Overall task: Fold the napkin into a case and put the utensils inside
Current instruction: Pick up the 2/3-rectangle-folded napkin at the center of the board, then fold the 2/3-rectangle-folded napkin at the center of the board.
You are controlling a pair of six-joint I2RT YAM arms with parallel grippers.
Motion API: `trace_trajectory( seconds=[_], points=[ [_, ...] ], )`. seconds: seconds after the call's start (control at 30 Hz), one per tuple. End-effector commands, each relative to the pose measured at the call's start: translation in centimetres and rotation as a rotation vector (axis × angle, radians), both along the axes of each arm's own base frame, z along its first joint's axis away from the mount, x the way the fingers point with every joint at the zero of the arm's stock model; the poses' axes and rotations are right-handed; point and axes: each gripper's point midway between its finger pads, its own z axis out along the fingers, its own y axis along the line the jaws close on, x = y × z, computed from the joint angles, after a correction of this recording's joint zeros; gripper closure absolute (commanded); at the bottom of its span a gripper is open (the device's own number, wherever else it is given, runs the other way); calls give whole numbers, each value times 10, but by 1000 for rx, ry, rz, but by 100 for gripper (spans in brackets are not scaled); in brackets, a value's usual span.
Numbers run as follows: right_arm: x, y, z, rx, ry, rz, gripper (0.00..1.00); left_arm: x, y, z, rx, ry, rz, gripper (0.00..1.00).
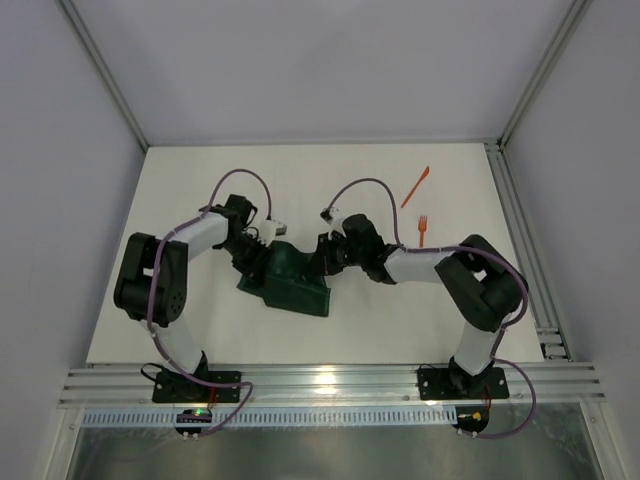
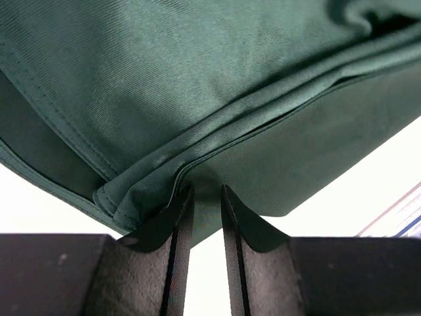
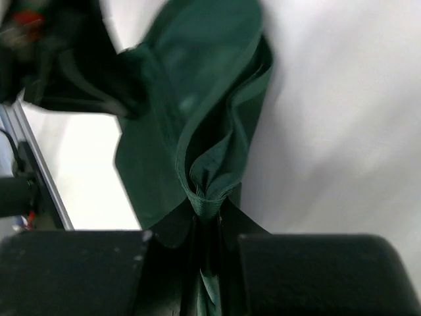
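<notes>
White table (image 1: 200, 190) carried the dark green soft cloth napkin (image 1: 290, 280) mid-fold between both arms, left end effector (image 2: 205, 217) open over it and right end effector (image 3: 209, 220) clamped on an edge, orange plastic utensils (image 1: 418, 205) lying apart; next probably laying the fold flat.

Bright, even overhead light whitens the table (image 1: 300, 180), with glare on the front rail (image 1: 325, 380). The right wrist view is blurred; shadows stay soft.
</notes>
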Motion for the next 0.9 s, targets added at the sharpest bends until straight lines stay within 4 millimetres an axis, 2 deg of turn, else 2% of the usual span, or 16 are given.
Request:
trace_trajectory(
  seconds=[0.0, 0.03, 0.1, 0.13, 0.23, 0.27, 0.33, 0.37, 0.47, 0.5, 0.53, 0.7, 0.87],
  points=[
    [-13, 4, 21, -105, -267, 85, 88, 18, 10, -27, 64, -54, -19, 74],
    [-22, 9, 30, -105, -326, 107, 88, 18, 9, -27, 59, -52, -18, 74],
    [-30, 4, 27, -133, -375, 101, 88, 19, 7, -27, 52, -49, -18, 74],
    [-37, 11, 37, -112, -424, 119, 88, 19, 5, -25, 43, -47, -17, 74],
    [-49, 13, 35, -159, -515, 173, 88, 17, 4, -26, 33, -19, -18, 75],
    [-61, 19, 33, -175, -532, 219, 88, 18, 2, -26, 27, -16, -19, 75],
    [-68, 23, 29, -223, -589, 266, 88, 18, 2, -26, 26, -8, -19, 75],
    [-80, 29, 24, -245, -611, 312, 88, 17, 1, -25, 20, -2, -20, 75],
    [-91, 33, 19, -301, -675, 341, 88, 16, 1, -25, 2, 22, -10, 75],
    [-104, 38, 17, -297, -686, 376, 88, 16, 0, -24, -11, 27, -5, 75],
    [-99, 35, 16, -333, -713, 344, 88, 14, 1, -24, -12, 37, -1, 75],
    [-118, 44, 9, -372, -770, 412, 88, 12, 2, -23, -22, 56, 6, 75],
    [-138, 55, -15, -433, -769, 517, 87, 11, 1, -23, -38, 66, 9, 75]
  ],
)
